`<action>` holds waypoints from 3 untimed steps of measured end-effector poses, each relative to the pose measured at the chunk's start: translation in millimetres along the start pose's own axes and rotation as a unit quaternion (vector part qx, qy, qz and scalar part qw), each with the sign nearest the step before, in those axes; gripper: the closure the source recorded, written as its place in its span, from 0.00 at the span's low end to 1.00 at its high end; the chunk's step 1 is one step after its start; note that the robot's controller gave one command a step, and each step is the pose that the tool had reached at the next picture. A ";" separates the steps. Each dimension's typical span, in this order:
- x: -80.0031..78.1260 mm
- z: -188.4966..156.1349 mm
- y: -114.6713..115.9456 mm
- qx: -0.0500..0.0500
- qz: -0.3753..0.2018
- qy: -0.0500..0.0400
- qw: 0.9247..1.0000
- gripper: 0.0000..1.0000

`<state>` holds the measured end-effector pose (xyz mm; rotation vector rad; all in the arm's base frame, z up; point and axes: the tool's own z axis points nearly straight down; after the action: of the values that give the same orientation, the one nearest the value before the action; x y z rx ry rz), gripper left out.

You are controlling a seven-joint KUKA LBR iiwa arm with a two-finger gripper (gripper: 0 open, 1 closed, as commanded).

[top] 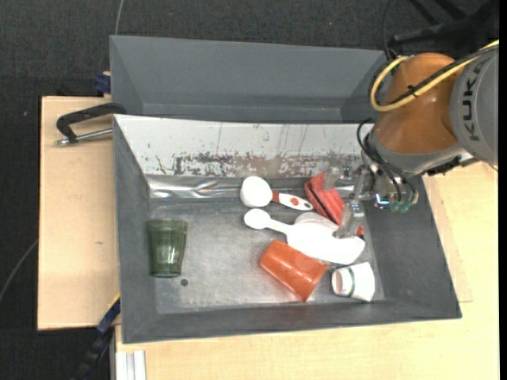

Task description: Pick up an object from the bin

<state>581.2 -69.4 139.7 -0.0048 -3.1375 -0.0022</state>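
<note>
Spoons and cups lie in the grey bin [222,279], most of them close around the orange cup [293,269]. The claw [348,222] is low, up and to the right of the orange cup. It is right at a big white scoop [329,244] that touches the cup's top edge. I cannot tell if the claw is open or closed, or if it has hold of anything.

A red thing [326,199] lies just past the scoop, farther from the orange cup. A small white cup [354,281] lies just right of the orange cup. Two white spoons [257,190] lie up and to its left. A green cup [166,246] lies well apart on its left.

The scoop looks like hard, light plastic, so I think it lifts easily. It also looks smooth and round, so it may slip. The thin rim or the handle is likely the best place to pinch it.
</note>
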 end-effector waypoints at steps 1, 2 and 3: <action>-6.9 -1.3 -1.6 0.000 -0.005 -0.002 1.000 0.00; -18.2 -1.7 -3.4 0.000 -0.010 -0.003 1.000 0.00; -13.4 39.4 1.5 -0.001 0.015 -0.006 1.000 0.00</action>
<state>594.4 -67.9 100.2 -0.0531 -3.1497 -0.0037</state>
